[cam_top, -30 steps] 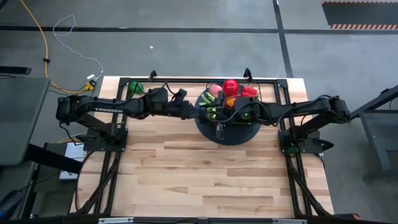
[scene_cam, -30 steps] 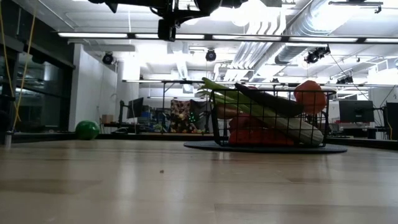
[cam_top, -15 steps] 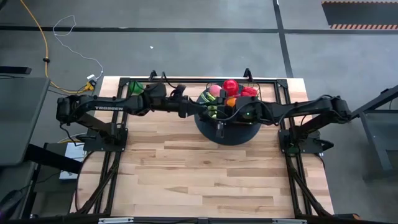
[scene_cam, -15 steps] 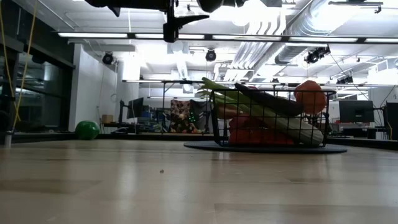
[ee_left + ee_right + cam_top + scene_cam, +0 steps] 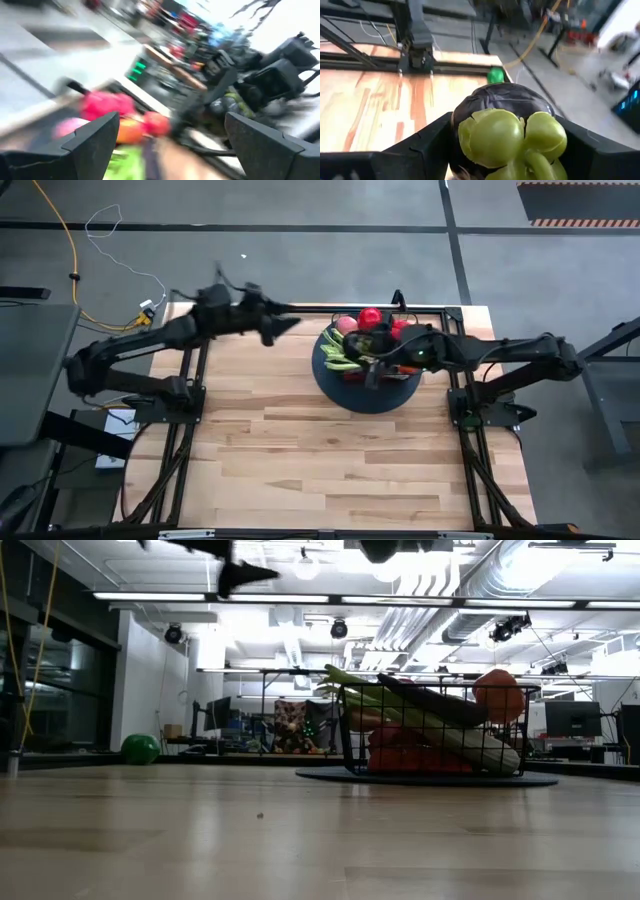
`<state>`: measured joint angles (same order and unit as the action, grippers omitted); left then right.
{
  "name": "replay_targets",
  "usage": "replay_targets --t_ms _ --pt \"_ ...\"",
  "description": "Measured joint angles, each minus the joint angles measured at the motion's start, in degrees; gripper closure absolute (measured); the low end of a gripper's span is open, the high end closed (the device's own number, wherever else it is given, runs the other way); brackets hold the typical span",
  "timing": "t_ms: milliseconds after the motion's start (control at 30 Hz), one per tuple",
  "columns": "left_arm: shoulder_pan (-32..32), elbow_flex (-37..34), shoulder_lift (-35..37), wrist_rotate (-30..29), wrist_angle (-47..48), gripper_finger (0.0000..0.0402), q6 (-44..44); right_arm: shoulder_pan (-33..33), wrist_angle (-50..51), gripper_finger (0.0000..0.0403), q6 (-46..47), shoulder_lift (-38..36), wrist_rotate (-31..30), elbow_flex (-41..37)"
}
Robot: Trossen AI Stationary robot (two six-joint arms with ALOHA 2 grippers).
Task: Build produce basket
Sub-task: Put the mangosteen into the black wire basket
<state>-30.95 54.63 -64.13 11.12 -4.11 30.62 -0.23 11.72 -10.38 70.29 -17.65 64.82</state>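
Left tool swung clear of basket, open and empty; my right tool holds eggplant over it, next in.

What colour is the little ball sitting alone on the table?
Green. The ball shows best in the low view.

Basket of produce — right gripper above

Pale wooden table on grey floor, yellow cable trailing beyond its far-left corner
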Motion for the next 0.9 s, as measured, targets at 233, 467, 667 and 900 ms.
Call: replay_targets --t_ms 233,467,667,900 --pt "2.4 -2.4 15.9 -14.0 7.8 0.005 -13.9 -3.0 12.4 0.0145 9.9 -7.2 2.0 -0.1" --pt "9.3 -14.6 28.9 -23.3 6.2 0.005 -13.1 -3.6 13.8 0.0145 15.9 -12.4 3.3 -1.8" --pt "14.3 -22.8 33.8 -26.3 -0.9 0.005 -12.4 -2.6 -6.6 0.0145 24.1 -18.7 3.9 -19.1" --pt "17.0 -23.6 32.4 -22.2 -1.3 0.0051 -26.5 -2.8 -22.7 0.0145 24.2 -22.5 3.8 -25.5"
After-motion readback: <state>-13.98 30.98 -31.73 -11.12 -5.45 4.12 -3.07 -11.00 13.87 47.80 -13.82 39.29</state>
